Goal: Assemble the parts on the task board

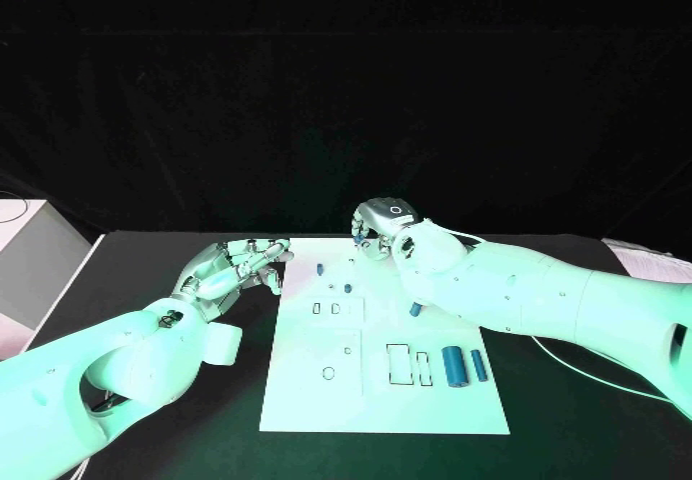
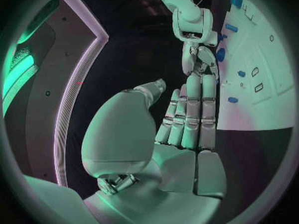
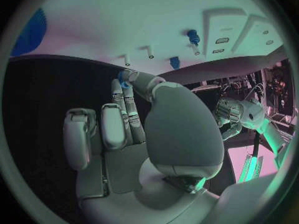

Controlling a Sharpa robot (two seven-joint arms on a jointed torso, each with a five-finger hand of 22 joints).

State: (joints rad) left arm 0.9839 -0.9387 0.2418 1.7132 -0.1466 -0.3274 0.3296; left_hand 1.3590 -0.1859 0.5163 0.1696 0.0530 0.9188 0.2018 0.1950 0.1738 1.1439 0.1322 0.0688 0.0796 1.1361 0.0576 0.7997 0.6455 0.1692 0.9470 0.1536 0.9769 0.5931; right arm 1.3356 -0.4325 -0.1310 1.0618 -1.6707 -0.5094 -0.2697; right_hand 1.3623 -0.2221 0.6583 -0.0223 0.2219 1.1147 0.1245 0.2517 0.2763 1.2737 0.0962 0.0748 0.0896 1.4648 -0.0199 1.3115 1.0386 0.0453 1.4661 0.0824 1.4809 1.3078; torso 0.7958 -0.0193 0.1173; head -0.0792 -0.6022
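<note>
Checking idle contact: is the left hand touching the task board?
Apart. In the head view the left hand sits beside the task board, with its fingertips raised well above the board's edge.

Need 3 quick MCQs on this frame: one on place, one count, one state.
1. Where is the right hand? A) at the task board's far edge B) at its near-left corner C) off the table
2. How many long blue cylinders lie side by side at the board's near right? A) one B) two C) four
3. What is the left hand doing? A) holds nothing B) grips a cylinder C) presses the board

1 A: it is at the far edge, pinching a small blue part.
2 B: two lie parallel.
3 A: it is empty, beside the board.
</note>
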